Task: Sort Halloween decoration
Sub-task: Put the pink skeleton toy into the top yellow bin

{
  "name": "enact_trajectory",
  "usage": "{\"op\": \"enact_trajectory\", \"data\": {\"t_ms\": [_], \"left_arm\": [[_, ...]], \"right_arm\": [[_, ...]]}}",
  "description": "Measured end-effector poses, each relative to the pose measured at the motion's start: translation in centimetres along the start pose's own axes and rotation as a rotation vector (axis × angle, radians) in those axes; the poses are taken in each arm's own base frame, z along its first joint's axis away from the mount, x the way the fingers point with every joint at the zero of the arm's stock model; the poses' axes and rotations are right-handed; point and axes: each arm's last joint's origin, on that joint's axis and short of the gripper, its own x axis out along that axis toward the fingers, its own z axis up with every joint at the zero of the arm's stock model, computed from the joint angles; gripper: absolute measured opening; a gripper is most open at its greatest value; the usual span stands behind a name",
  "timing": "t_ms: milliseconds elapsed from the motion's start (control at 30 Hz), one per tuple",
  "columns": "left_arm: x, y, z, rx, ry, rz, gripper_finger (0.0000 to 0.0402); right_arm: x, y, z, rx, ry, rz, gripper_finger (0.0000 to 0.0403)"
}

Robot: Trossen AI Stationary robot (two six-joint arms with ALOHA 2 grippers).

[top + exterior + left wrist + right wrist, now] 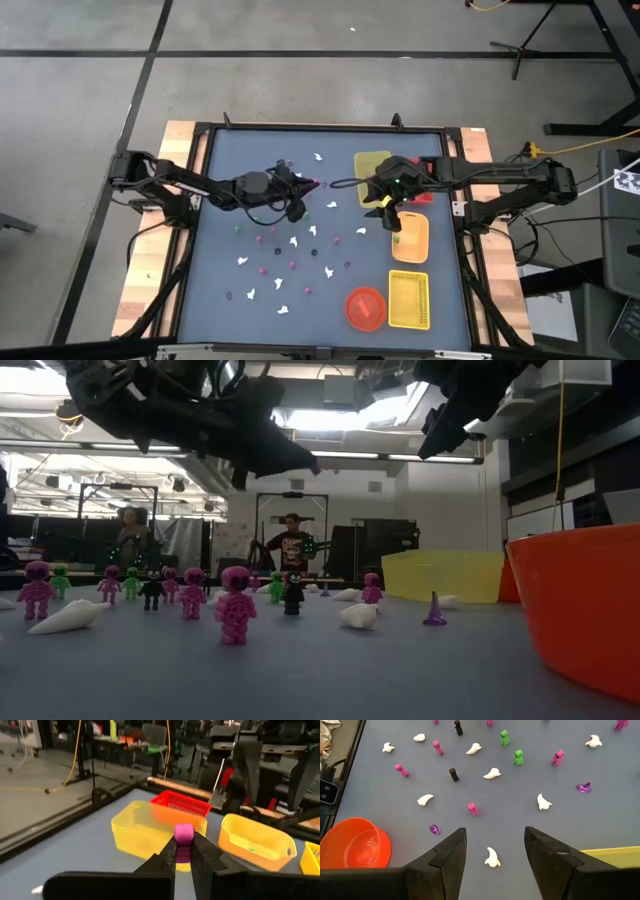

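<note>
Small Halloween decoration pieces [290,245] lie scattered over the blue table: white ghosts [491,773], pink [234,616], green [518,757] and black figures, purple hats [434,610]. My left gripper [316,184] hangs above the table's middle, pointing toward the trays, shut on one pink figure [183,834]. My right gripper [495,850] hovers open over the table beside the trays [388,212], a white ghost [492,857] on the table below its gap. My left gripper pinches the pink figure's body [183,851] between its two fingertips [170,854]. The figure's head [183,832] sticks out past them. The fingers lie about level and point toward the table's right side. The figure is lifted clear of the table.
At the right stand a yellow tray [372,165], a red basket [425,185], an orange-yellow tray [410,238], a yellow mesh basket [408,300] and a round red-orange bowl [365,307]. A raised black frame [200,200] edges the table. People stand in the room behind [292,545].
</note>
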Motion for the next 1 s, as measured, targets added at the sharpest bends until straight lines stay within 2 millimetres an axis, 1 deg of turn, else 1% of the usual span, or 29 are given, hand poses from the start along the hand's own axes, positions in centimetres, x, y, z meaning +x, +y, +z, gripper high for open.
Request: {"op": "enact_trajectory", "data": {"t_ms": [100, 200, 433, 633, 767, 867, 1000], "left_arm": [[0.9, -0.3, 0.4, -0.003, -0.019, 0.001, 0.0018], [2.4, -0.9, 0.9, 0.042, -0.032, -0.015, 0.0018], [7.1, -2.5, 2.4, 0.179, -0.084, -0.029, 0.0017], [10.9, -2.8, 2.8, 0.205, -0.107, -0.056, 0.0017], [13.4, -2.6, 1.9, 0.208, -0.095, -0.061, 0.0019], [14.8, -2.5, 0.8, 0.212, -0.077, -0.052, 0.0021], [16.2, -2.3, -1.4, 0.222, -0.034, -0.047, 0.0022]], "right_arm": [[-0.4, 0.1, 0.0, -0.002, -0.012, 0.000, 0.0198], [-1.1, 0.3, 0.0, -0.009, -0.038, 0.000, 0.0198], [-3.2, 0.7, 0.0, -0.022, -0.102, -0.001, 0.0198], [-4.7, 1.0, -0.2, -0.032, -0.147, -0.001, 0.0198], [-5.4, 1.2, -0.3, -0.038, -0.173, -0.001, 0.0198], [-5.7, 1.2, -0.3, -0.040, -0.182, -0.002, 0.0198], [-5.7, 1.3, -0.3, -0.040, -0.184, -0.002, 0.0198]]}}
